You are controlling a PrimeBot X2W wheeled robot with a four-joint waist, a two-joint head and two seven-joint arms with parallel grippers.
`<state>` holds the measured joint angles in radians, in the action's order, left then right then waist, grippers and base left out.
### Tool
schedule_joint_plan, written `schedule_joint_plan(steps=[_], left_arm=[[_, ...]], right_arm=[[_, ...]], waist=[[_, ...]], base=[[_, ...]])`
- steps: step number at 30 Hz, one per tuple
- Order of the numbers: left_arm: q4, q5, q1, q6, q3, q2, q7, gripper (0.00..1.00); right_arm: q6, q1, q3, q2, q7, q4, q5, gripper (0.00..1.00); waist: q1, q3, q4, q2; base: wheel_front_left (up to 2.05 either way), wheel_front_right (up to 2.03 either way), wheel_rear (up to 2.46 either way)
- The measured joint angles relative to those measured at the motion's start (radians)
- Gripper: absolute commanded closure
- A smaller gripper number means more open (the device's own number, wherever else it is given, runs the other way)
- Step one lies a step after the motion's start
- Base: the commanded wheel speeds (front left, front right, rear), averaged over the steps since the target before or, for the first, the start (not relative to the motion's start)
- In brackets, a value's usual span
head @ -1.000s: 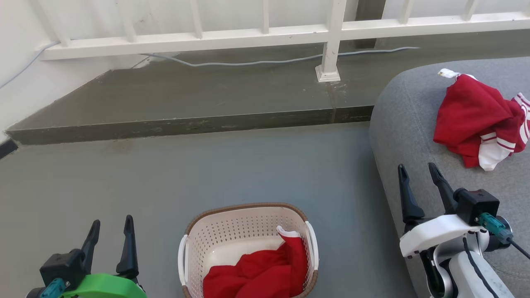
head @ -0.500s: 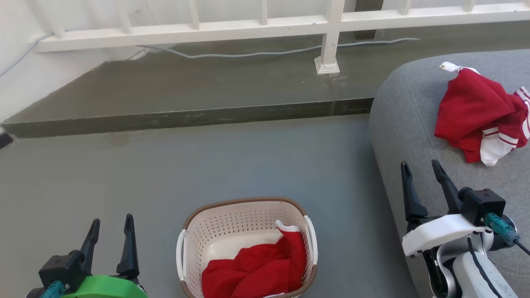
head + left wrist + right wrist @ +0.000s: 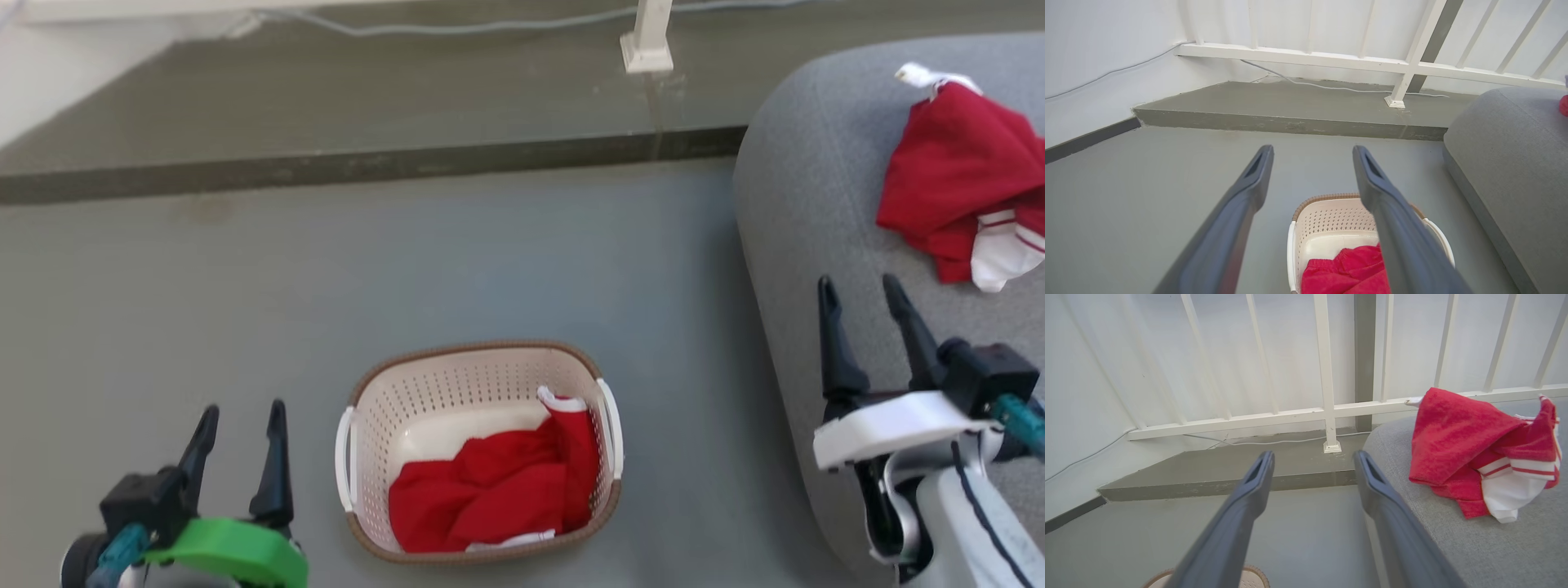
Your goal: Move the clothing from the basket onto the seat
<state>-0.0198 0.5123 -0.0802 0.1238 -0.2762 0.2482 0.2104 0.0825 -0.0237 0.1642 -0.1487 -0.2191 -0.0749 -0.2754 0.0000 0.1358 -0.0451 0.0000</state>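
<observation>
**Q:** Why does one red garment (image 3: 947, 163) lie on the seat (image 3: 808, 204) while the other clothing (image 3: 490, 498) sits heaped in the basket (image 3: 465, 384) on the floor (image 3: 490, 261)?

**A:** The job looks half done. The left end effector (image 3: 245, 406), beside the basket, and the right end effector (image 3: 859, 281), by the seat's edge, both stand open and empty. The white tag (image 3: 918, 75) shows no legible writing.

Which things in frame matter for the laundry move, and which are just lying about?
Job:
- red garment in the basket
- grey seat
- red-and-white garment, already on the seat
- left gripper and right gripper, both open and empty

Lying about:
- railing post
- cable
- raised step
</observation>
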Motion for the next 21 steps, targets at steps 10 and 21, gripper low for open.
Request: schedule_joint_plan(steps=[10, 21], left_arm=[[-0.025, -0.048, 0.162, -0.022, -0.064, 0.005, -0.062, 0.00], [-0.119, -0.064, 0.331, -0.062, -0.122, -0.013, -0.128, 0.00]], right_arm=[[0.000, -0.120, -0.027, -0.008, 0.000, 0.023, -0.001, 0.00], [0.000, -0.296, -0.040, -0.012, 0.000, 0.054, -0.001, 0.00]], waist=[[0.0000, 0.131, -0.006, 0.0000], [0.0001, 0.285, -0.021, 0.0000]], base=[[0.00, 0.00, 0.00], [0.00, 0.00, 0.00]])
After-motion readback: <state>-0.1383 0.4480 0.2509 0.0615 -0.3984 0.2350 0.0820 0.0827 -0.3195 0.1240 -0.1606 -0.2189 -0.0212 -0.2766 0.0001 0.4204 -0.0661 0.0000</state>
